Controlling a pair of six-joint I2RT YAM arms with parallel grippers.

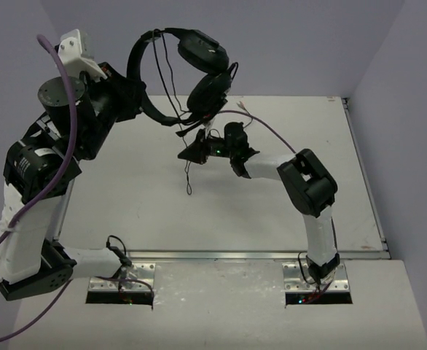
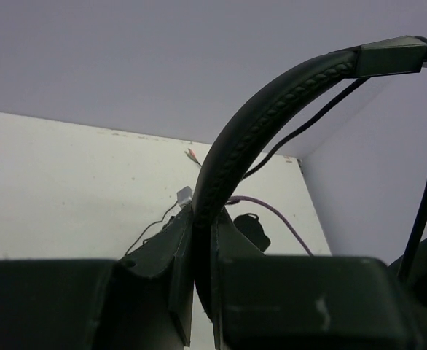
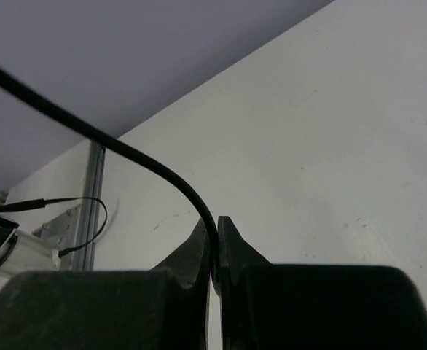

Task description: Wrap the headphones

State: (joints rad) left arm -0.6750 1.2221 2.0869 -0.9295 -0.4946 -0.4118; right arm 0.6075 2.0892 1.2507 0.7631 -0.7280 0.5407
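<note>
The black headphones (image 1: 201,52) hang in the air above the table's far left part. My left gripper (image 1: 137,100) is shut on their arched headband (image 2: 272,109), which runs up and to the right between my fingers in the left wrist view. The two earcups hang to the right of that grip. The thin black cable (image 3: 126,153) drops from the headset into my right gripper (image 1: 189,151), which is shut on it just below the lower earcup. A loop of cable (image 1: 188,182) dangles under the right gripper. The cable's plugs (image 1: 244,108) lie near the table's back edge.
The white table (image 1: 126,204) has a metal strip (image 1: 235,255) along its near edge and a rail on its right side. A thick purple robot cable (image 1: 68,109) loops over the raised left arm. Another purple cable (image 1: 268,135) runs along the right arm. Walls close in behind and to the right.
</note>
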